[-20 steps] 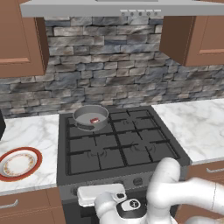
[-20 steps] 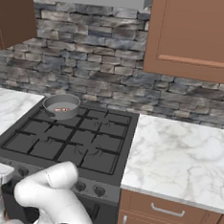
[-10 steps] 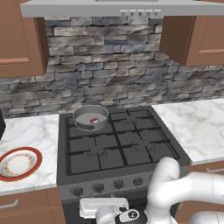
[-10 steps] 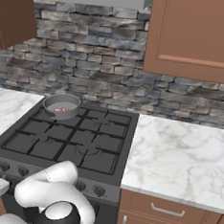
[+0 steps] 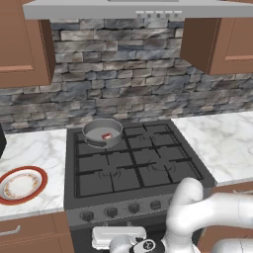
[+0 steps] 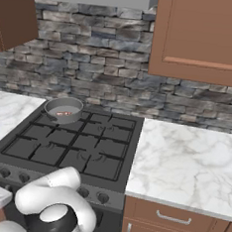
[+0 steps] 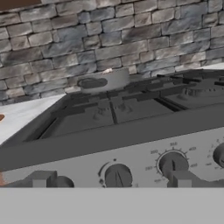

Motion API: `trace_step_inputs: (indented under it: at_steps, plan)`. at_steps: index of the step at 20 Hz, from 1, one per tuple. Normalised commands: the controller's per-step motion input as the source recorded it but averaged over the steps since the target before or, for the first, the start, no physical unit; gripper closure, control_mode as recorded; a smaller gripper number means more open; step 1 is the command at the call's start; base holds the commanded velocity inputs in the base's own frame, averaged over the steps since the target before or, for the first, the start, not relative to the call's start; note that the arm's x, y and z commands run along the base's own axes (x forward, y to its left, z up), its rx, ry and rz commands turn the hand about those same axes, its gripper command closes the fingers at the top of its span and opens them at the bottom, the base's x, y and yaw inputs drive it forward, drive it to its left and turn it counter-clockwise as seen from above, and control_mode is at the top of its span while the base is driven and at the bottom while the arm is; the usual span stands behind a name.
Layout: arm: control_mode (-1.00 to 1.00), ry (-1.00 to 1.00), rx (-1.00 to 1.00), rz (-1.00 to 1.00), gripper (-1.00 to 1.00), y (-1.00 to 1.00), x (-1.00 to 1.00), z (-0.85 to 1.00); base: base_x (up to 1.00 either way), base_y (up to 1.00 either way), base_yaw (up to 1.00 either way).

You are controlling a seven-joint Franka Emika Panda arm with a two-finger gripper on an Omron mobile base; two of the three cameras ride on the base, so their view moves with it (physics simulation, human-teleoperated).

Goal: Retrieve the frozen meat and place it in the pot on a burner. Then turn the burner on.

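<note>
The grey pot (image 5: pixel 102 132) stands on the stove's back-left burner, and the small dark-red frozen meat (image 5: pixel 106 136) lies inside it. The right base view shows the pot (image 6: pixel 64 108) and the meat (image 6: pixel 63 114) from the other side. My gripper (image 7: pixel 110 183) is low in front of the stove's control panel, open, its fingertips (image 7: pixel 39 183) wide apart and holding nothing. Past them stands a row of dark knobs; one knob (image 7: pixel 117 177) sits between the tips and another (image 7: pixel 173 164) to the right. Far behind, the pot (image 7: pixel 105 80) shows edge-on.
A white plate with an orange-red rim (image 5: pixel 21 184) lies on the marble counter left of the stove (image 5: pixel 133 165). More marble counter (image 6: pixel 188 161) extends to the right. Stone wall, wooden cabinets and a hood are behind and above.
My hand has dropped lower in front of the stove's panel, toward the bottom of both base views. The jaws stayed open. Pot and meat have not moved.
</note>
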Motion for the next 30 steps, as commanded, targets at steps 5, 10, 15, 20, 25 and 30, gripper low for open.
trace_step_inputs:
  at_steps: [5, 10, 15, 20, 25, 30]
  plan:
    - [-1.0, 0.0, 0.0, 0.0, -1.0, -0.1, 0.01, -0.18, 0.0, 0.0, 0.0]
    - [-1.0, 0.0, 0.0, 0.0, -1.0, 0.0, 0.06, -0.19, 0.0, 0.0, 0.0]
    - [-1.0, 0.0, 0.0, 0.0, -1.0, 0.0, 0.13, -0.25, 0.0, 0.0, 0.0]
    - [-1.0, 0.0, 0.0, 0.0, -1.0, 0.0, 0.12, -0.26, 0.0, 0.0, 0.0]
    - [-1.0, 0.0, 0.0, 0.0, -1.0, 0.0, 0.13, -0.31, 0.0, 0.0, 0.0]
    - [-1.0, 0.0, 0.0, 0.0, -1.0, 0.0, 0.14, -0.19, 0.0, 0.0, 0.0]
